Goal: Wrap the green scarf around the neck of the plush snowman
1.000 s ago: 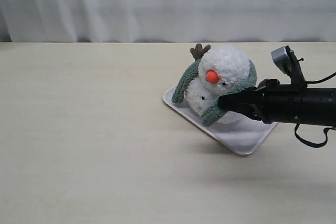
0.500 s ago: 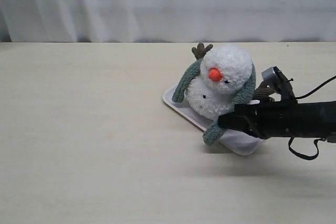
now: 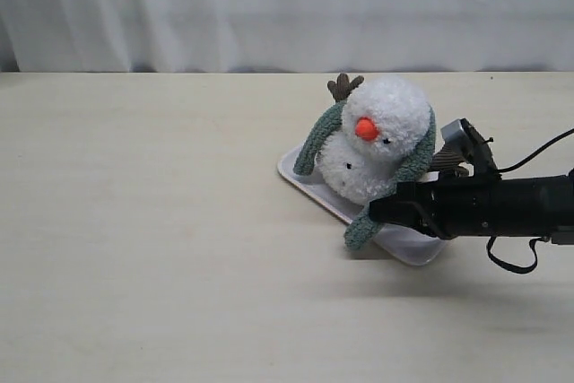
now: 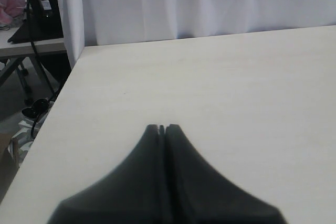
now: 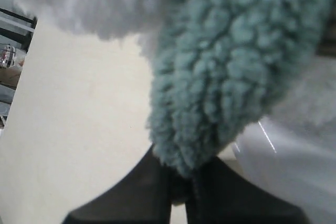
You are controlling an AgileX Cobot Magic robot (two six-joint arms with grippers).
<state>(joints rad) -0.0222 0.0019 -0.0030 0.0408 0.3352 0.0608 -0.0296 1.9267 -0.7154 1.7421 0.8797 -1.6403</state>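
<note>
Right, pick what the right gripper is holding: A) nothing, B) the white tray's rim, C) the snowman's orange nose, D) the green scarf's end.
D: the right wrist view shows the right gripper closed on the tip of the green scarf, with the fleece wedged between its dark fingers.

The right arm (image 3: pixel 507 205) reaches in from the right edge of the exterior view, stretched out nearly level and low over the worktop (image 3: pixel 179 221). Its wrist camera (image 3: pixel 456 132) rides on top. The right gripper (image 3: pixel 380 211) points left — its dark jaws are drawn together and pinch the end of the green scarf (image 5: pixel 226 66) between their tips. The left gripper (image 4: pixel 163 128) shows only in its own wrist view: jaws pressed flat against each other, holding nothing, poised above the worktop.
</note>
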